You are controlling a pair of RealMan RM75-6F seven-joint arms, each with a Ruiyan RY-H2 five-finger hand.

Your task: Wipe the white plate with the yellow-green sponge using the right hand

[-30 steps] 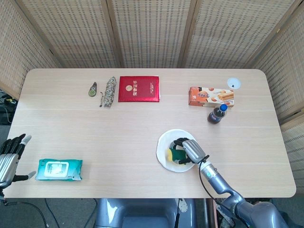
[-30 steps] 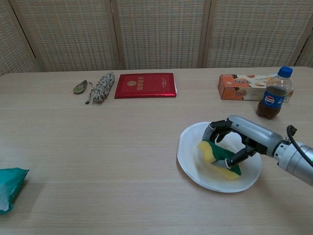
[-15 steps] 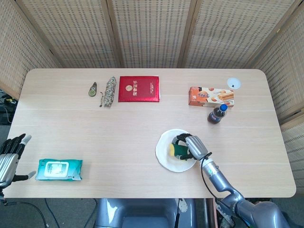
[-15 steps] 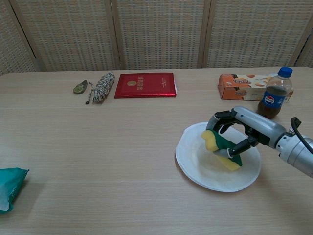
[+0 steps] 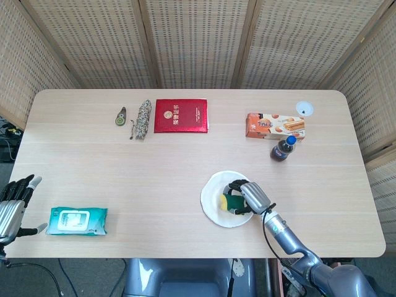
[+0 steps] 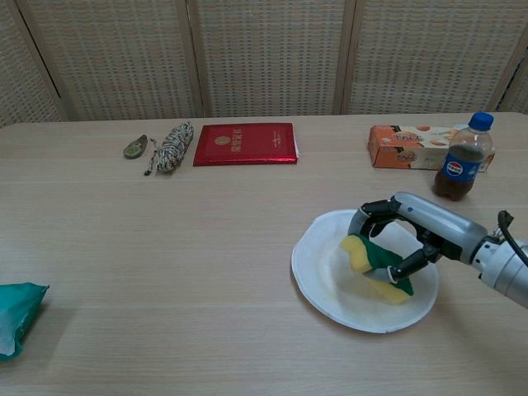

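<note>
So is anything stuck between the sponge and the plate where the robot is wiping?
Nothing visible is. The right hand holds the yellow-green sponge right over the bare middle of the white plate. The soda bottle stands apart, beyond the plate.

Right hand gripping, left hand idle at the edge.
The right hand (image 6: 403, 233) reaches in from the lower right, forearm low, fingers (image 6: 373, 210) curled around what it holds; the left hand (image 5: 12, 201) hangs off the left edge, fingers apart.
</note>
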